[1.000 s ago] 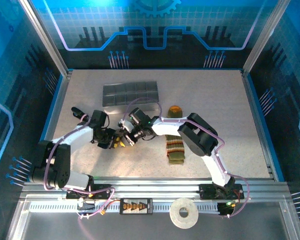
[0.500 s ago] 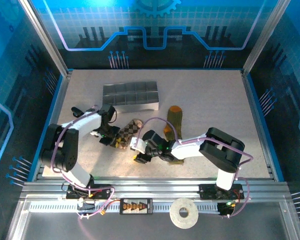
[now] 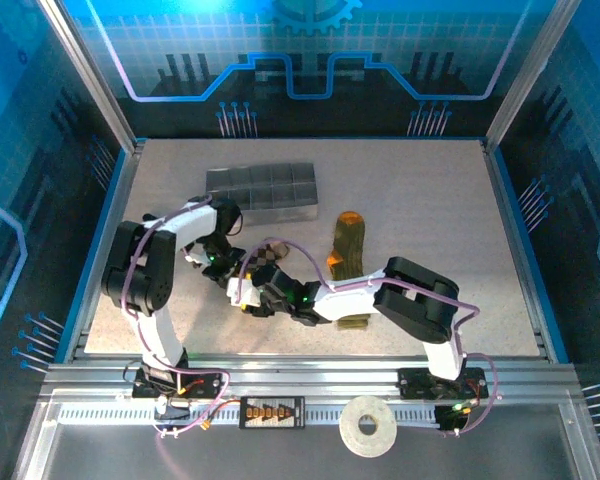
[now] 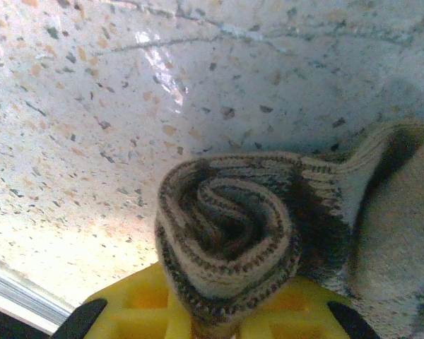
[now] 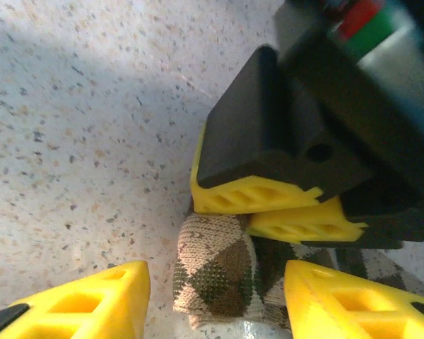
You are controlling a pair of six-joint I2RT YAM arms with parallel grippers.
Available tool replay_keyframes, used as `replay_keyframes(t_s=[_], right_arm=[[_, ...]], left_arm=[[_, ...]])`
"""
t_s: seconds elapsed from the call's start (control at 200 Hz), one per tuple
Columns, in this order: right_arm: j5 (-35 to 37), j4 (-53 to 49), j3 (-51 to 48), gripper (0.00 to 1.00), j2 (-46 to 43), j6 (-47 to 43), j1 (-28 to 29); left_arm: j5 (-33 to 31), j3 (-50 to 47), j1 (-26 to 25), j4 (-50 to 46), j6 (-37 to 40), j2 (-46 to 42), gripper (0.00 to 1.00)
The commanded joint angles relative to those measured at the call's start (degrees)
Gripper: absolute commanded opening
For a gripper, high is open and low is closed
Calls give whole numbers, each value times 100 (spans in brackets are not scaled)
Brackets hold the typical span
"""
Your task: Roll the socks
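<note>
1. Beige-brown knitted sock with argyle diamonds (image 4: 226,240): part of it is wound into a tight spiral roll, and the end of the roll faces the left wrist camera. The loose remainder trails off to the right of that view. The sock lies on the counter left of centre, where the two arms meet.
2. Left end effector (image 4: 218,311): its yellow fingers are closed on the argyle sock, and the roll rises from between them. In the right wrist view the two yellow pads sit close together at the far edge of the knit.
3. Right end effector (image 5: 215,279): it is open. One yellow finger stands clear of the roll on one side, and the other sits just beside the sock on the other side. Neither finger presses the fabric.
4. Olive green knitted sock with orange toe and thin stripes (image 3: 347,243): it lies flat and unrolled on the counter, to the right of the argyle sock and apart from it. The toe points toward the far edge. The right arm crosses over its lower part.
5. Grey divided tray (image 3: 260,187): it rests toward the far edge of the work area, left of centre, close to both socks.
6. Pale speckled counter (image 3: 430,220): it carries all of the items above.
</note>
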Motion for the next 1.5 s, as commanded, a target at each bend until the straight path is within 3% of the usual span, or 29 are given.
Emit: replay_keyframes(t_s=[0.0,0.19,0.41,0.625,0.75,0.83,0.916,1.081,1.301,1.496], right_arm=[[108,-257,152,48,225,-65,49],[177,-374,283,39,410,138,22],[363,-602,566,34,610,265,-40],[353,-1092,801,16,761,498,-147],[-70,-1556,861,5,770,876,-294],[-537,-1844,846,1,779,1192,-421],[-976,-2088,818,0,846,1509,-525],[-1494,-2454,817,0,1048,2019,-645],[-2099,-2785,994,0,1285,2708,-948],[-2904,-3040,1283,0,1531,3321,-1369]], left_arm=[[-310,-201,38,-425,181,500,11],[-259,-82,56,-396,348,643,10],[-189,-109,56,-336,430,609,9],[-203,30,56,-415,491,421,10],[-248,63,59,-433,488,-117,22],[-275,-28,69,-377,423,-581,37],[-213,-203,117,-251,322,-1023,51],[-242,-520,238,-39,184,-1702,68],[-269,-1114,331,433,172,-2418,69],[266,-1814,329,1620,285,-2714,63]])
